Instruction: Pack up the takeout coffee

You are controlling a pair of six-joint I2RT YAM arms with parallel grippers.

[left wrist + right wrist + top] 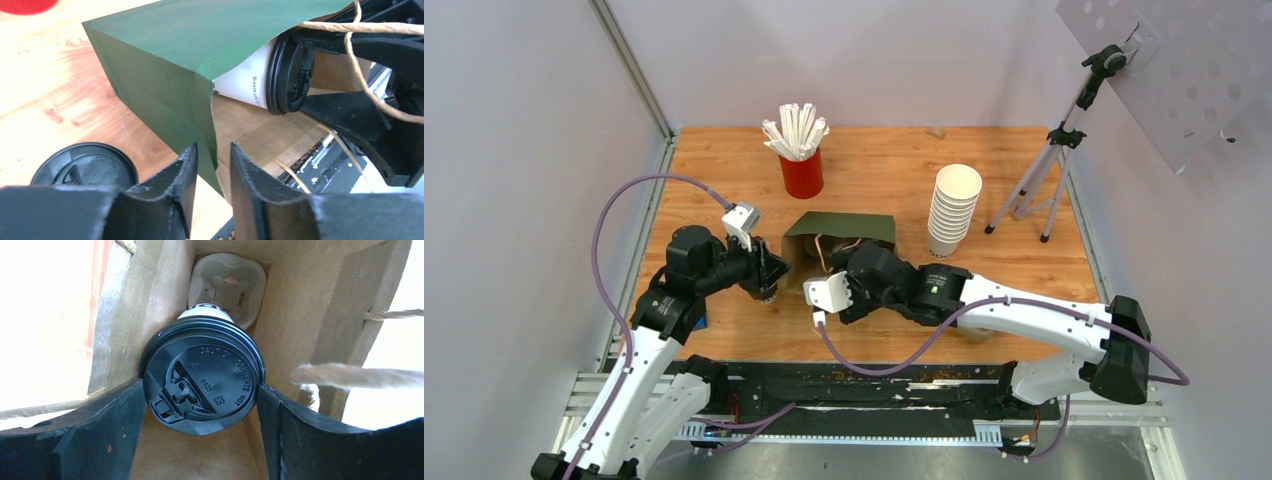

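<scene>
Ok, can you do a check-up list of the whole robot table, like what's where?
Surface: wooden table, black mat with specks along the near edge.
Job's things: takeout coffee lies on its side inside the green paper bag, lid towards the mouth; pulp cup tray at the bag's far end.
Clutter: red cup of straws, stack of white cups, second black lid beside the left gripper.
Grippers: right gripper shut on the coffee's lid; left gripper closing, astride the bag's mouth edge.
Cables: purple cables loop off both arms.
Surroundings: tripod, perforated board, grey walls.

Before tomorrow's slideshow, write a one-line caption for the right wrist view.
Right gripper holds the black-lidded takeout coffee on its side inside the paper bag.
</scene>
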